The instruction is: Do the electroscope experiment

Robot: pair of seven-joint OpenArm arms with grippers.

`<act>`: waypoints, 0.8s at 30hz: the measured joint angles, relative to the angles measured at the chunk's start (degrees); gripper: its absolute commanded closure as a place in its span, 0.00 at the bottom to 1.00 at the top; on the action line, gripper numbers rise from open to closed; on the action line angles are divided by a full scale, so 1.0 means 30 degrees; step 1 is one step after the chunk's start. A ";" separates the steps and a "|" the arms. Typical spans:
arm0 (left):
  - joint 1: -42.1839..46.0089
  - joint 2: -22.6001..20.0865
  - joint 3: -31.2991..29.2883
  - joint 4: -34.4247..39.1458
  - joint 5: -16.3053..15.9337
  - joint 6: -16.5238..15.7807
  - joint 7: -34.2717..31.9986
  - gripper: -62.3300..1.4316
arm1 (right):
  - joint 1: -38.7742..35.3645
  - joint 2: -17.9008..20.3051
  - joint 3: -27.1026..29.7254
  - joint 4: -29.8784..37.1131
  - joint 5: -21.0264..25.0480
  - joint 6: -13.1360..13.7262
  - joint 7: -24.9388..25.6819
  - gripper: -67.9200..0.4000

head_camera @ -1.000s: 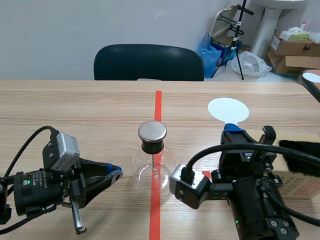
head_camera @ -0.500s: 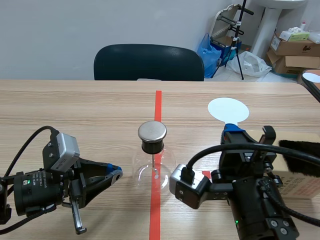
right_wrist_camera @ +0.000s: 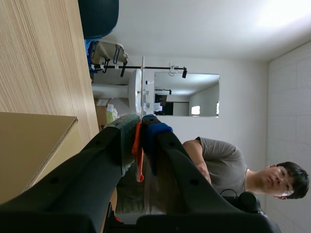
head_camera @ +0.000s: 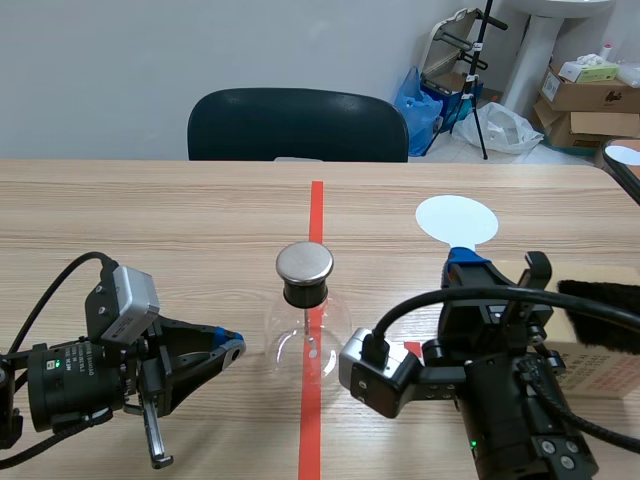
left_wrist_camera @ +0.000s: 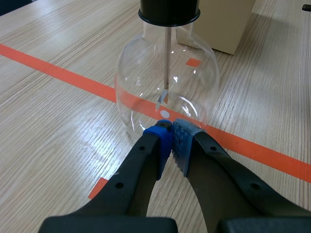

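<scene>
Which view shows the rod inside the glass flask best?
The left wrist view: the rod hangs clear inside the glass flask, just ahead of the shut left claw. In the scene view it barely shows under the metal cap. The right wrist view lacks it, showing the right claw shut on a white disc's orange handle.

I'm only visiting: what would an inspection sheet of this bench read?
Surface: wooden table, orange-red tape marks.
Job's things: glass electroscope flask upright on the centre tape; white disc paddle held up by right arm.
Clutter: cardboard box, black furry item by it.
Grippers: left gripper shut, empty, at the flask's base; right gripper shut on the paddle's orange handle.
Cables: black cables loop over both arms.
Surroundings: dark chair, stacked boxes, a person.
</scene>
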 measured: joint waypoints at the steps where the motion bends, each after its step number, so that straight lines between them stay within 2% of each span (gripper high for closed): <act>1: 0.0000 0.0000 0.0000 0.0000 0.0000 0.0000 0.0000 0.93 | 0.0000 0.0000 0.0000 0.0000 0.0000 0.0000 0.0000 0.98; 15: 0.0000 0.0000 0.0000 0.0000 0.0000 0.0000 0.0000 0.93 | 0.0000 0.0000 0.0000 0.0000 0.0000 0.0000 0.0080 0.98; 20: 0.0000 0.0000 0.0000 0.0000 0.0000 0.0000 0.0000 0.93 | 0.0000 0.0000 0.0000 0.0000 0.0000 0.0000 0.1377 0.98; 24: 0.0000 0.0000 0.0000 0.0000 0.0000 0.0000 0.0000 0.93 | 0.0000 0.0007 0.0000 0.0000 0.0000 0.0000 0.3191 0.98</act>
